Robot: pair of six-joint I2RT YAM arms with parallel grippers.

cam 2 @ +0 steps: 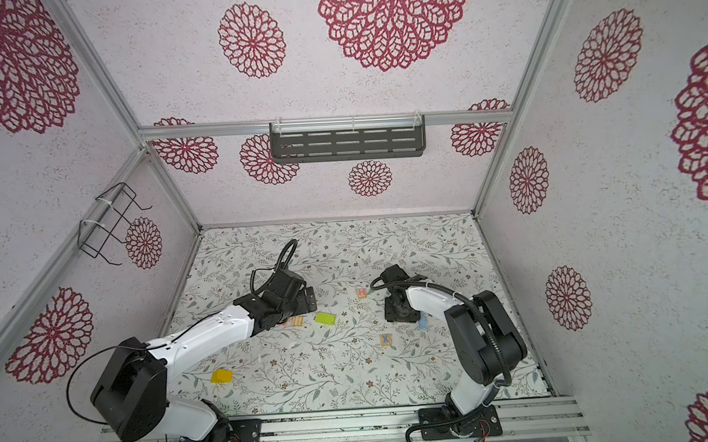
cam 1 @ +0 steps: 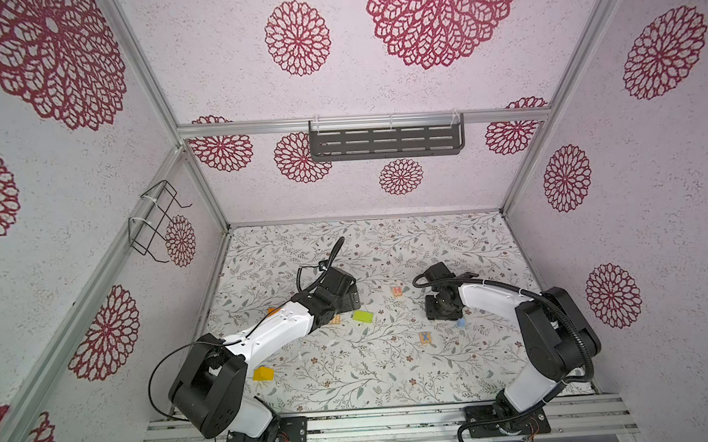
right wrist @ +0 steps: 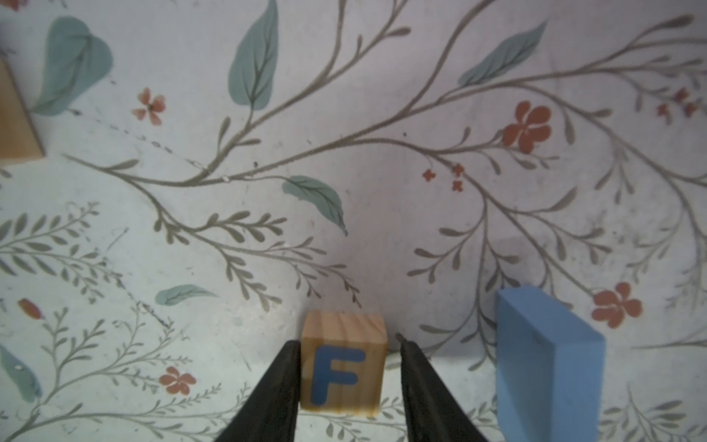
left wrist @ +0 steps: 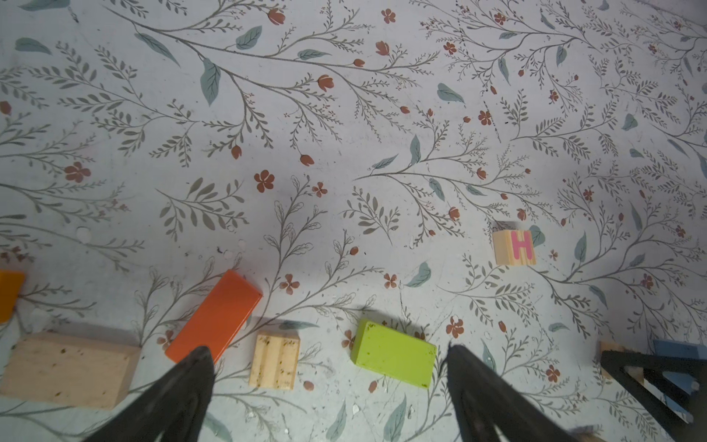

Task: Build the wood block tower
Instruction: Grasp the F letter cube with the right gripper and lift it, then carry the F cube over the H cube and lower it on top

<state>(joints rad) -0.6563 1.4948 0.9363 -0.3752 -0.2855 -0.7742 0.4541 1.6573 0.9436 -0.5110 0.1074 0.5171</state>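
My right end effector [right wrist: 346, 340] straddles the natural-wood cube with a blue F [right wrist: 342, 363]. One finger lies against the cube's side and the other stands a sliver off, so the jaws are apart and not clamped. Just beside that cube a light blue rectangular block [right wrist: 547, 363] sits on the floral-patterned table [right wrist: 382, 114]; in both top views it peeks out from under the right arm [cam 1: 489, 298], right of centre. My left end effector [left wrist: 329, 350] is spread wide and holds nothing. A small plain wooden cube [left wrist: 274, 361] and a lime green rectangular block [left wrist: 394, 358] show between its fingers; how high it sits above them I cannot tell. A red-orange painted bar [left wrist: 216, 315] lies near the plain cube, with a plain wooden bar [left wrist: 69, 369] beyond it. The wood blocks lie single and scattered on the table. In a top view, a natural cube with a pink H [cam 1: 397, 290] is at mid-frame, a natural cube with a blue X [cam 1: 425, 338] is below it, and a yellow block [cam 1: 263, 373] is lower left by the left arm [cam 1: 275, 330].
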